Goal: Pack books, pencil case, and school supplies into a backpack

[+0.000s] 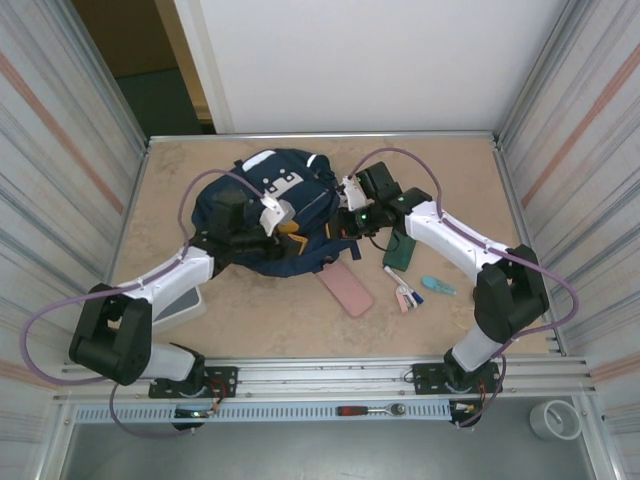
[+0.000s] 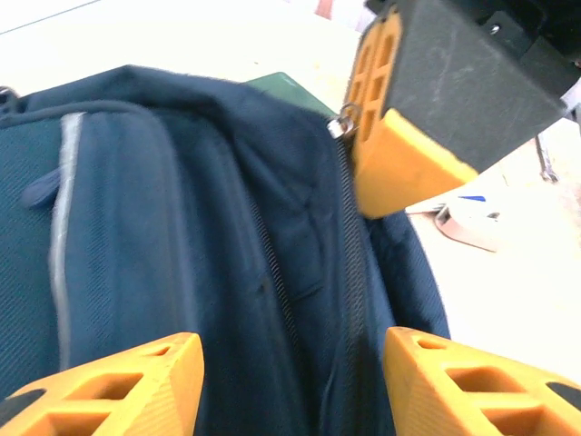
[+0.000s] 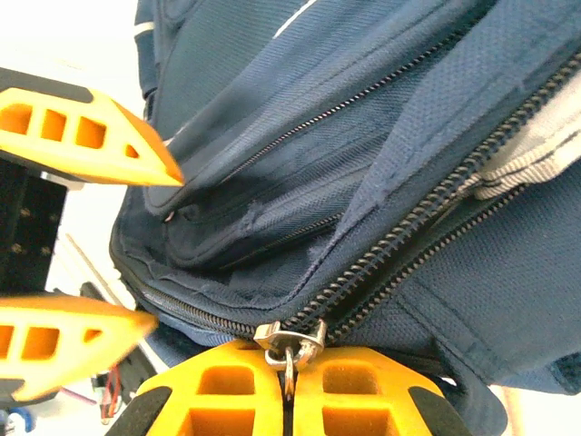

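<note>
backpack [image 1: 312,200]: navy, lying on the table [image 1: 250,320], far-left of centre; main zip partly undone.
zipper pull [image 3: 290,338]: metal tab at the backpack's right edge, at the end of the open zip track.
right gripper [image 3: 290,354]: jaws together, clamped on the zipper pull; sits at the backpack's right side.
left gripper [image 2: 290,341]: jaws apart, nothing between them but the backpack's fabric below; it hangs over the top of the bag, and one fingertip [image 3: 168,173] is at a fabric fold.
book [image 1: 402,250]: dark green cover, flat on the table right of the backpack, partly under the right arm.
pencil case [image 1: 345,290]: pink, flat, just near-right of the backpack.
school supplies [image 1: 402,290]: white-and-pink pens, loose, right of the pencil case.
light-blue piece [image 1: 437,286]: just right of the pens.
</note>
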